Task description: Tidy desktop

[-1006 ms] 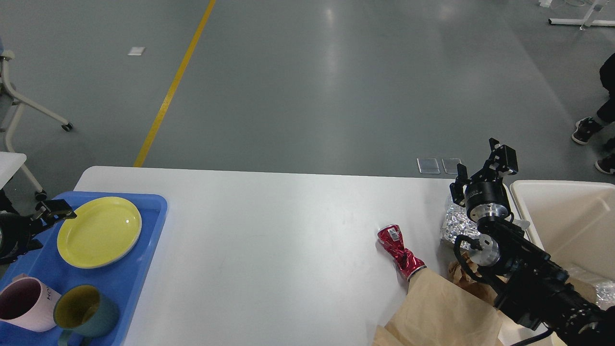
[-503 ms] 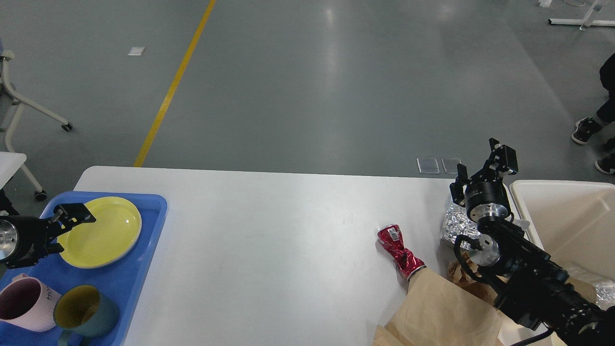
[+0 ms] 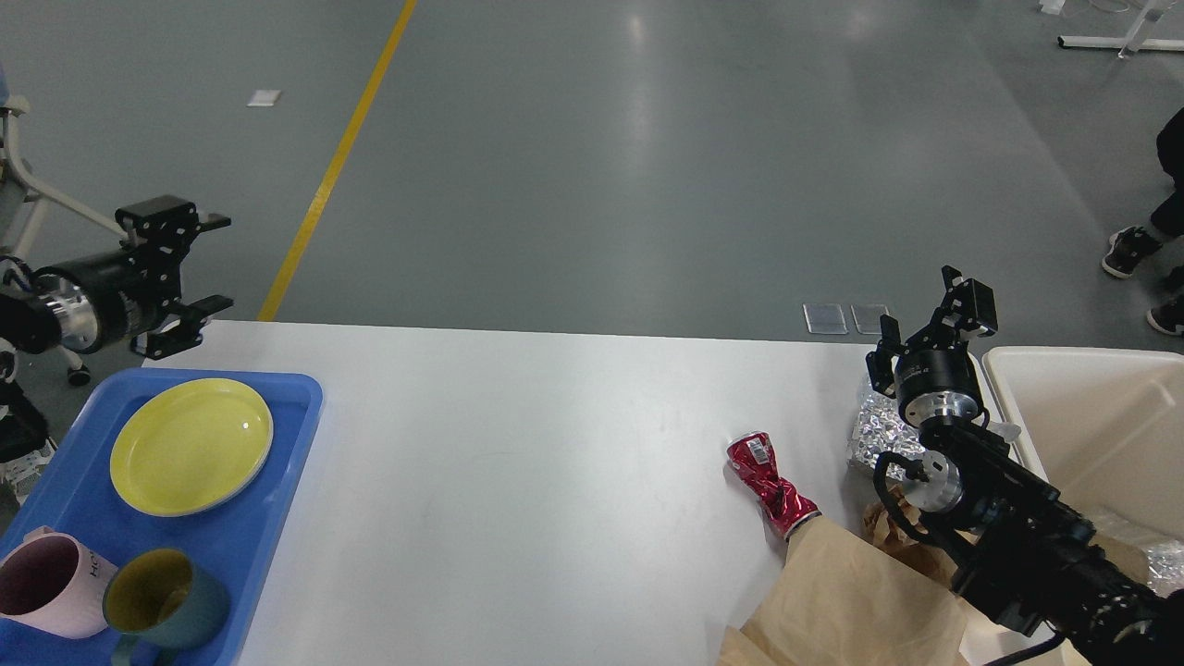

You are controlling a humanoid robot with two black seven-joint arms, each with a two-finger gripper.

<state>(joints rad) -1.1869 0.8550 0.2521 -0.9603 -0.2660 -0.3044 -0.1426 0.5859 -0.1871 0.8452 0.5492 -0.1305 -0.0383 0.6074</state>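
Grey shop floor w/ a yellow line behind; the white tabletop [image 3: 518,444] fills the middle, wide and mostly bare in the centre. At its left end sits a blue tray [image 3: 55,518] holding a yellow plate [image 3: 191,446], a pink mug [image 3: 46,583] and a dark green mug [image 3: 162,601]. At the right end lie a crushed red can [image 3: 768,481], a wad of foil [image 3: 874,430] and brown paper bags [image 3: 851,601]; a cream bin [image 3: 1101,425] stands just beside the edge.

Left tool [image 3: 205,264] hangs above the tabletop's far-left corner, fingers spread wide, nothing in them. Right tool [image 3: 930,319] is up over the foil next to the bin's rim, fingers apart and empty, as far as I can tell from this end-on angle.

Risks, judged from this layout:
- The can is dented and slick, lying on its side. A pinch off-centre would prob. squirt it away or roll it toward the bags.
- Foil sits right under the right wrist; a descent w/o clearance could press it or shove it off the edge.
- The paper bag overlaps the can's near end, so a grasp low on the can may snag paper too.
- Bin rim is near the right arm; a fast swing could knock it.
- Left arm dropping carelessly may clip the plate or tray wall.
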